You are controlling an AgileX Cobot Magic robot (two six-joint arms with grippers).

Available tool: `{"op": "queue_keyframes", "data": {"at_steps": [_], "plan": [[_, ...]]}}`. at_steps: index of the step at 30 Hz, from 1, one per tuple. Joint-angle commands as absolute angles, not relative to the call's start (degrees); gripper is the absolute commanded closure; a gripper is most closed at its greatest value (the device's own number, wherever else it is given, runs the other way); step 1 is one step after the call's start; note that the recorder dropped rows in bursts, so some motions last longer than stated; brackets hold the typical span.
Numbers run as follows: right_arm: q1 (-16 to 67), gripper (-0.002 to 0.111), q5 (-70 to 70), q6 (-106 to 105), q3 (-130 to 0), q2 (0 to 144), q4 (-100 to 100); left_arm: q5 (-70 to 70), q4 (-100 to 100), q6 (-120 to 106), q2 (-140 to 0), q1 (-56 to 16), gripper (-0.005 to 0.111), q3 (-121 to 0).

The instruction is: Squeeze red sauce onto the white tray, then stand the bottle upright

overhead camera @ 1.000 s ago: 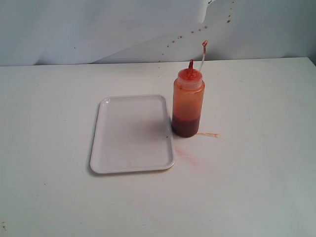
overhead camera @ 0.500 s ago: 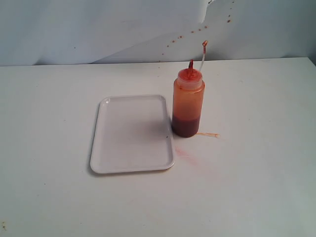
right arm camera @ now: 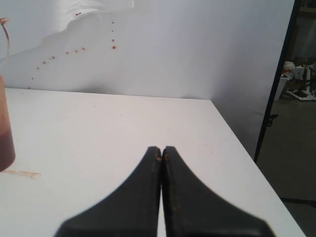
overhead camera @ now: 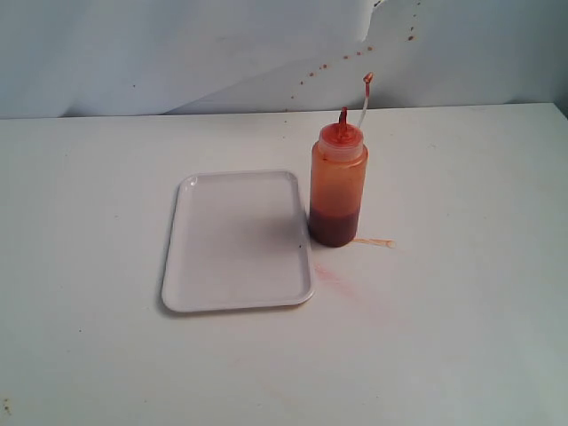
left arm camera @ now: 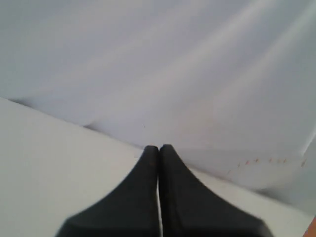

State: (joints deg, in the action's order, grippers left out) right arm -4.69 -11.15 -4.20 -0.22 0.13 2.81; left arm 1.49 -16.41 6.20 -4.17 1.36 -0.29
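Note:
The bottle (overhead camera: 338, 188) stands upright on the table, orange-stained, with dark red sauce (overhead camera: 334, 225) pooled in its lower part and its cap strap sticking up. Just to its left lies the white tray (overhead camera: 238, 240), with no sauce showing on it. In the right wrist view an edge of the bottle (right arm camera: 5, 128) shows off to one side. My left gripper (left arm camera: 159, 147) is shut with nothing in it, facing the white backdrop. Shut and empty too, my right gripper (right arm camera: 161, 148) hangs over bare table. Neither gripper shows in the exterior view.
A faint pinkish smear (overhead camera: 335, 280) and a thin orange streak (overhead camera: 374, 241) mark the table near the bottle's base. Dried red specks (overhead camera: 355, 53) dot the white backdrop. The table's right edge (right arm camera: 237, 143) drops off to the floor.

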Motion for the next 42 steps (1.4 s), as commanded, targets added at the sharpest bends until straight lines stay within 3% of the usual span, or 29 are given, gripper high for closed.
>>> {"op": "queue_keyframes", "data": {"at_steps": [1, 8, 11, 17, 24, 33, 42], "plan": [[-4.47, 0.108, -10.99, -4.26, 0.00, 0.00, 2.33, 17.78, -21.62, 12.68, -4.34, 1.07, 0.107, 0.00], [-4.47, 0.108, -10.99, -4.26, 0.00, 0.00, 2.33, 48.35, -1.11, 25.01, -7.34, 1.07, 0.107, 0.00], [-4.47, 0.108, -10.99, -4.26, 0.00, 0.00, 2.33, 45.74, 0.42, 24.61, -13.09, 1.07, 0.107, -2.81], [-4.47, 0.108, -10.99, -4.26, 0.00, 0.00, 2.33, 48.41, 10.15, 29.93, -35.27, 1.07, 0.107, -6.62], [-4.47, 0.108, -10.99, -4.26, 0.00, 0.00, 2.33, 68.85, 36.55, 32.82, -65.91, 1.07, 0.107, -13.93], [-4.47, 0.108, -10.99, -4.26, 0.00, 0.00, 2.33, 68.47, 43.82, 27.88, -98.18, 1.07, 0.107, -23.31], [-4.47, 0.108, -10.99, -4.26, 0.00, 0.00, 2.33, 69.96, 50.13, 22.34, -114.16, 1.07, 0.107, -26.43]]}}
